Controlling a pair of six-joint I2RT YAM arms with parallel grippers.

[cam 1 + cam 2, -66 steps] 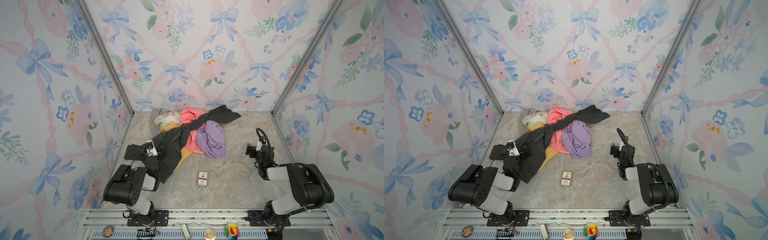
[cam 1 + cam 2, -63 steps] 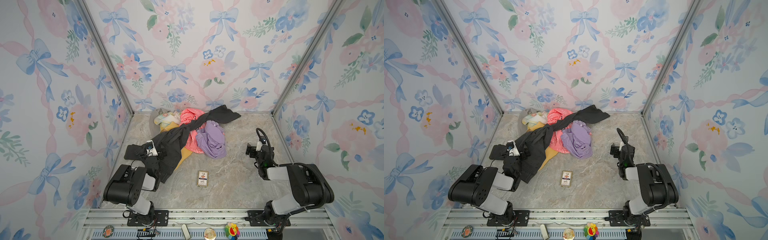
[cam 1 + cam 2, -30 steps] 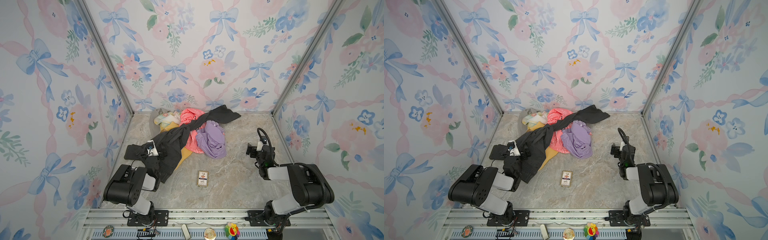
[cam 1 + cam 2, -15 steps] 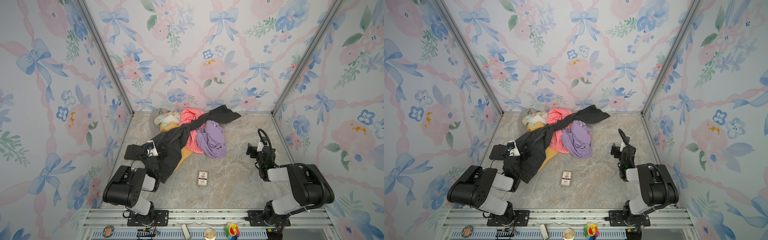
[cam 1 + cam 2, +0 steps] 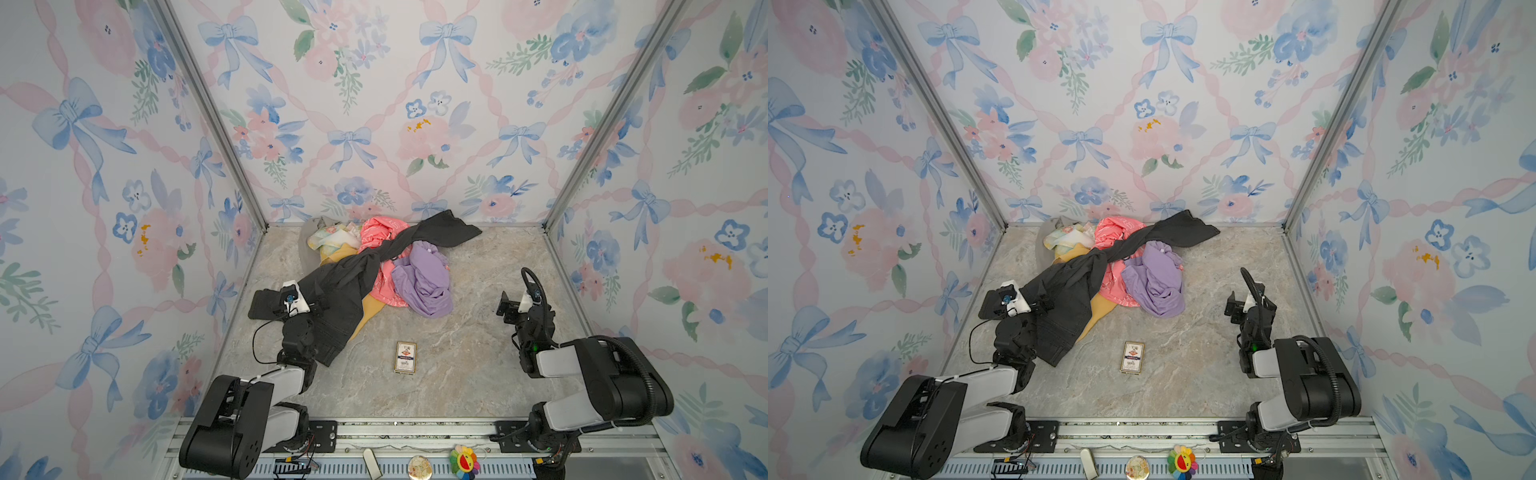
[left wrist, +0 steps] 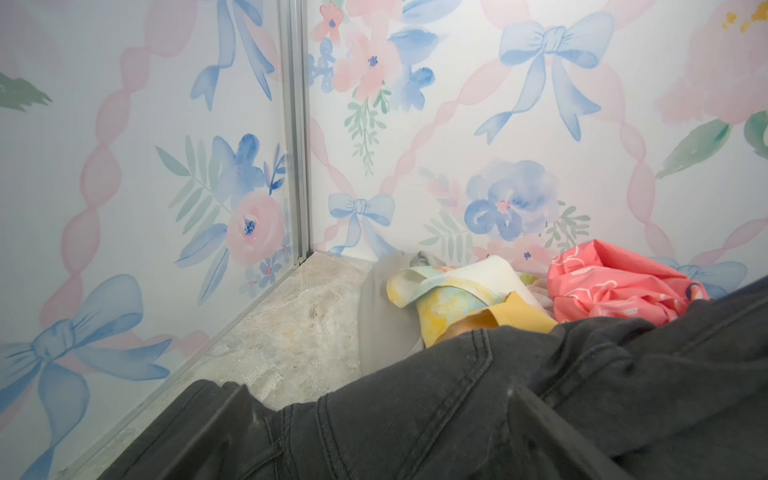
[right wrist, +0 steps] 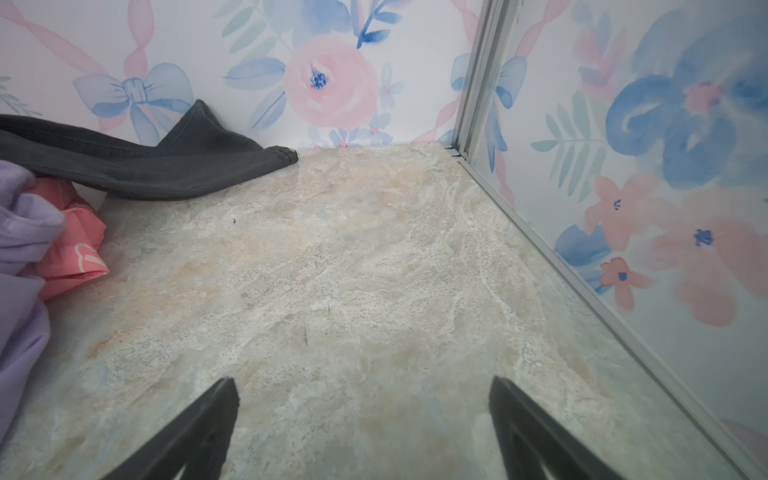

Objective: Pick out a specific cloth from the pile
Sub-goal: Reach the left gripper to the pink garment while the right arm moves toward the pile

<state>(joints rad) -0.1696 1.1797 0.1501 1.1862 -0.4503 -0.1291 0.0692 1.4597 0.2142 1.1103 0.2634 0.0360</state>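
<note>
Jaws of the left gripper [image 5: 289, 300] were seen spread wide, and the waist end of the dark grey denim jeans [image 5: 332, 309] was lying on the table below them. The heap of mixed garments [image 5: 338, 253] was placed at the back of the marble-patterned table [image 5: 478, 374]. In it, the coral-pink thin cloth [image 5: 377, 232] with white outline print was found under the jeans leg, touching the crumpled lilac-purple cloth [image 5: 424, 286]. The right gripper [image 7: 361, 415] was held wide open over bare table, well apart from the heap.
</note>
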